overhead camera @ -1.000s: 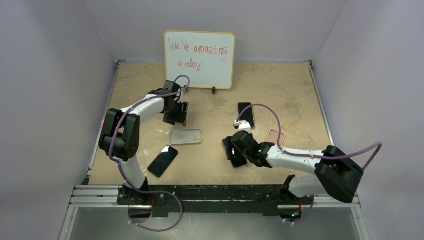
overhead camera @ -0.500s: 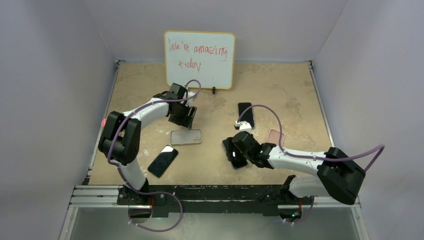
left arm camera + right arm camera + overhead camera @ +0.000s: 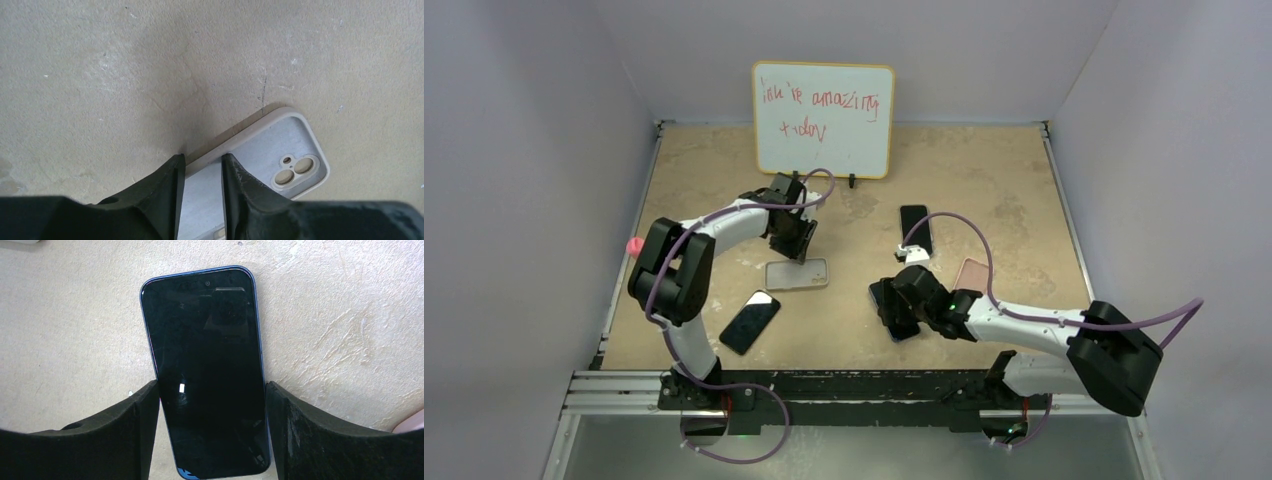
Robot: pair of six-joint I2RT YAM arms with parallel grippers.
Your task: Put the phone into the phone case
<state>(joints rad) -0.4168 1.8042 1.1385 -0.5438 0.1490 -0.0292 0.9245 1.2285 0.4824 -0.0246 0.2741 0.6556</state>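
Observation:
A grey phone case (image 3: 796,273) lies open side up left of the table's middle. In the left wrist view the case (image 3: 280,150) shows its camera cut-out. My left gripper (image 3: 792,245) (image 3: 202,162) is narrowly open and straddles the case's far long rim, one finger inside and one outside. A dark phone with a blue edge (image 3: 207,340) lies screen up on the table. My right gripper (image 3: 899,312) (image 3: 212,385) has a finger against each long side of it. From above, the phone (image 3: 880,296) is mostly hidden under that gripper.
A second black phone (image 3: 750,322) lies near the front left. A third phone (image 3: 915,229) lies behind the right gripper. A pink case (image 3: 973,273) lies at the right. A whiteboard (image 3: 823,118) stands at the back. Walls close in the table on three sides.
My left gripper has moved right and toward the front, from behind the grey case down onto its far rim. My right gripper has stayed on the phone, shifting only slightly.

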